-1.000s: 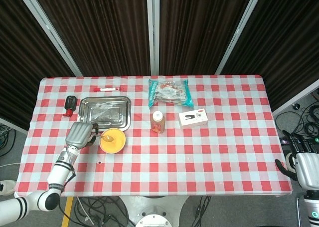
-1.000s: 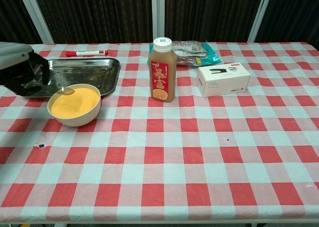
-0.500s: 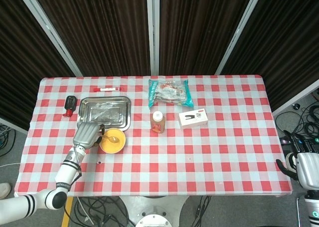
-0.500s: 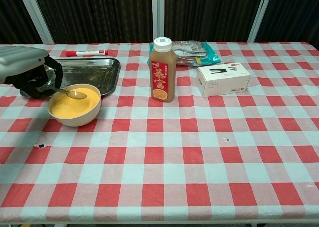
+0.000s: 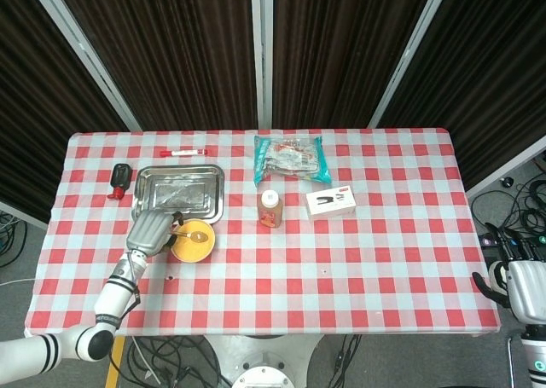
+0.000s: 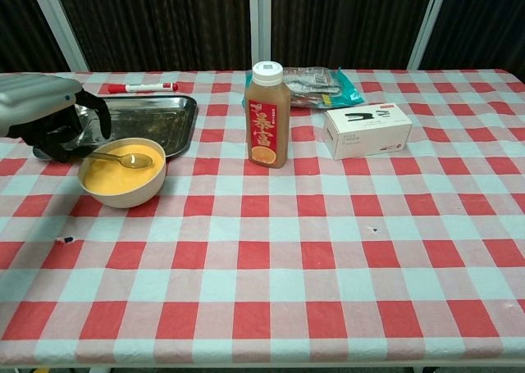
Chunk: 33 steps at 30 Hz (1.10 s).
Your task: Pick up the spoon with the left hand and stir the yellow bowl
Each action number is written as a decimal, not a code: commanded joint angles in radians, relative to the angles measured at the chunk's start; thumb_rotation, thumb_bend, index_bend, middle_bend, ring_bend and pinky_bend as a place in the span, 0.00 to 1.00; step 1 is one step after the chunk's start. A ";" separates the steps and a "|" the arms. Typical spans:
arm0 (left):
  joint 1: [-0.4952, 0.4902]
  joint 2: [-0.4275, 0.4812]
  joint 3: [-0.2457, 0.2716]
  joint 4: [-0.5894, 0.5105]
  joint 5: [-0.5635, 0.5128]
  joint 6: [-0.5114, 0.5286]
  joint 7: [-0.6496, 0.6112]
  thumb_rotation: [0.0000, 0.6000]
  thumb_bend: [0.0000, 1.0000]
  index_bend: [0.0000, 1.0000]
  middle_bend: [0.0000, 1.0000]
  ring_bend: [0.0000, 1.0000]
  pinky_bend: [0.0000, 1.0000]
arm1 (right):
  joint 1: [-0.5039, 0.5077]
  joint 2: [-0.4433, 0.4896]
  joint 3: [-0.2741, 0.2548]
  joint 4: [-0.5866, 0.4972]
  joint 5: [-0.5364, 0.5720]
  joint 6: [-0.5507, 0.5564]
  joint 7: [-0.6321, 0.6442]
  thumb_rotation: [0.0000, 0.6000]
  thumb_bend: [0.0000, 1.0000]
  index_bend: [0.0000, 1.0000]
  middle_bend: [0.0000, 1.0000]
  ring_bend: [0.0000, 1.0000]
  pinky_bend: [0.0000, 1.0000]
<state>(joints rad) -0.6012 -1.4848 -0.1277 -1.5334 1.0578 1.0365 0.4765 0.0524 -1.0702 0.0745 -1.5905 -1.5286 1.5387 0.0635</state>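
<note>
My left robot hand (image 6: 51, 120) pinches the spoon (image 6: 123, 157) by its thin, stiff, probably slippery handle, its tip inside the yellow bowl (image 6: 123, 176).

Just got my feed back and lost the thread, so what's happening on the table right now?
The left hand holds the spoon, with the spoon's head over the yellow bowl at the surface of the yellow contents. The bowl sits just in front of the metal tray. The right hand hangs off the table's right edge, holding nothing. The juice bottle and the white box stand apart from the bowl.
</note>
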 commanded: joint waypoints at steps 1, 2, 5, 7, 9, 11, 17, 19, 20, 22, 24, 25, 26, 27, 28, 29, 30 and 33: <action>-0.014 -0.006 -0.006 0.010 -0.022 -0.020 0.009 1.00 0.40 0.51 1.00 0.99 1.00 | 0.000 0.000 -0.001 0.001 -0.002 0.000 0.002 1.00 0.19 0.10 0.27 0.13 0.22; -0.019 -0.008 -0.008 0.014 -0.033 -0.028 0.013 1.00 0.38 0.52 1.00 0.99 1.00 | -0.001 -0.001 -0.001 0.003 -0.003 0.002 0.004 1.00 0.19 0.10 0.27 0.13 0.22; -0.030 -0.017 -0.011 0.026 -0.063 -0.040 0.025 1.00 0.36 0.54 1.00 0.99 1.00 | -0.005 0.000 -0.001 0.008 0.000 0.006 0.010 1.00 0.19 0.10 0.27 0.13 0.22; -0.031 -0.023 -0.011 0.033 -0.076 -0.037 0.034 1.00 0.35 0.55 1.00 0.99 1.00 | -0.006 0.000 -0.001 0.009 0.001 0.006 0.012 1.00 0.19 0.10 0.27 0.13 0.22; -0.032 -0.026 -0.009 0.036 -0.088 -0.034 0.043 1.00 0.35 0.55 1.00 1.00 1.00 | -0.006 0.000 -0.002 0.011 0.001 0.006 0.015 1.00 0.19 0.10 0.27 0.13 0.22; -0.034 -0.028 -0.008 0.037 -0.099 -0.035 0.048 1.00 0.35 0.55 1.00 1.00 1.00 | -0.005 -0.001 -0.002 0.012 0.001 0.004 0.016 1.00 0.19 0.10 0.27 0.13 0.22; -0.039 -0.024 -0.004 0.036 -0.121 -0.036 0.055 1.00 0.34 0.55 1.00 1.00 1.00 | -0.006 -0.002 -0.001 0.017 -0.001 0.006 0.020 1.00 0.19 0.10 0.27 0.13 0.22; -0.041 -0.023 -0.002 0.036 -0.125 -0.038 0.056 1.00 0.34 0.55 1.00 1.00 1.00 | -0.006 -0.002 -0.001 0.017 -0.001 0.007 0.020 1.00 0.19 0.10 0.27 0.13 0.22; -0.042 -0.023 -0.001 0.036 -0.127 -0.040 0.056 1.00 0.34 0.55 1.00 1.00 1.00 | -0.006 -0.002 -0.001 0.017 -0.001 0.007 0.020 1.00 0.19 0.10 0.27 0.13 0.22; -0.045 -0.024 -0.001 0.040 -0.133 -0.044 0.056 1.00 0.35 0.55 1.00 1.00 1.00 | -0.007 -0.002 -0.001 0.017 -0.001 0.008 0.021 1.00 0.19 0.10 0.27 0.13 0.22; -0.047 -0.025 -0.001 0.042 -0.137 -0.045 0.053 1.00 0.35 0.56 1.00 1.00 1.00 | -0.007 -0.003 -0.001 0.018 0.000 0.007 0.021 1.00 0.19 0.10 0.28 0.13 0.22; -0.047 -0.026 0.000 0.044 -0.136 -0.044 0.051 1.00 0.35 0.56 1.00 1.00 1.00 | -0.007 -0.004 0.000 0.018 0.001 0.007 0.021 1.00 0.19 0.10 0.28 0.13 0.22; -0.047 -0.026 0.000 0.045 -0.136 -0.042 0.050 1.00 0.35 0.57 1.00 1.00 1.00 | -0.008 -0.004 0.000 0.018 0.002 0.006 0.021 1.00 0.19 0.10 0.28 0.13 0.22; -0.047 -0.027 0.000 0.045 -0.136 -0.040 0.049 1.00 0.35 0.57 1.00 1.00 1.00 | -0.007 -0.004 0.000 0.018 0.002 0.006 0.020 1.00 0.19 0.10 0.28 0.13 0.22; -0.047 -0.027 0.001 0.046 -0.136 -0.040 0.049 1.00 0.35 0.57 1.00 1.00 1.00 | -0.007 -0.004 0.000 0.018 0.003 0.005 0.020 1.00 0.19 0.10 0.28 0.13 0.22; -0.048 -0.027 0.002 0.046 -0.136 -0.041 0.048 1.00 0.35 0.57 1.00 1.00 1.00 | -0.007 -0.004 0.000 0.018 0.003 0.005 0.021 1.00 0.19 0.10 0.28 0.13 0.22; -0.048 -0.026 0.003 0.046 -0.137 -0.041 0.048 1.00 0.35 0.58 1.00 1.00 1.00 | -0.007 -0.004 0.000 0.018 0.002 0.004 0.021 1.00 0.19 0.10 0.28 0.13 0.22; -0.050 -0.024 0.006 0.043 -0.140 -0.043 0.047 1.00 0.35 0.58 1.00 1.00 1.00 | -0.006 -0.004 0.001 0.019 0.002 0.004 0.022 1.00 0.19 0.10 0.28 0.13 0.22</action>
<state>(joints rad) -0.6508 -1.5092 -0.1217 -1.4904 0.9181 0.9935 0.5232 0.0465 -1.0738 0.0752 -1.5713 -1.5265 1.5422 0.0853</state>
